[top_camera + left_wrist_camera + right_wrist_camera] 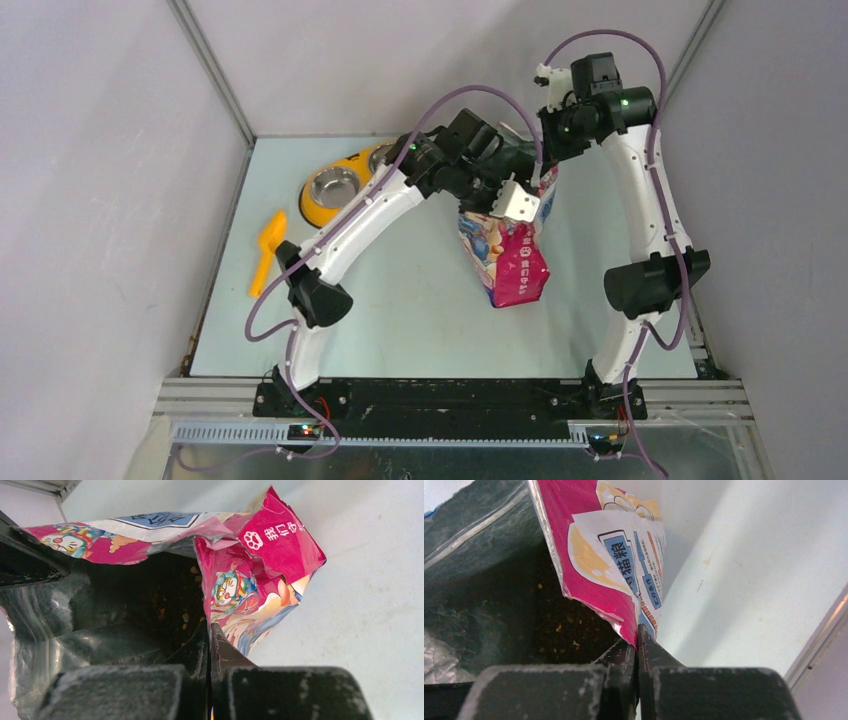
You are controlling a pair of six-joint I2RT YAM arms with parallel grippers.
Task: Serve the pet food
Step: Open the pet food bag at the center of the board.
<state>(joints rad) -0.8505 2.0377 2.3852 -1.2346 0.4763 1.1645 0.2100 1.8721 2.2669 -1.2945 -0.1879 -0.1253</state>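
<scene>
The pet food pouch [507, 258], glossy pink and blue with cartoon print, stands open in the middle of the table. My left gripper [522, 210] is shut on the pouch's top edge. The left wrist view shows its tips [210, 629] pinching one printed wall of the pouch [272, 545], with dark kibble [172, 605] inside. My right gripper [546, 158] is shut on the far side of the mouth. Its tips [638, 631] clamp the pink edge of the pouch [589, 555], beside the kibble [566, 627] within.
A yellow double feeder [312, 212] with steel bowls sits at the back left, partly under my left arm. An orange scoop [268, 250] lies near the table's left edge. Grey walls enclose the table on both sides and at the back.
</scene>
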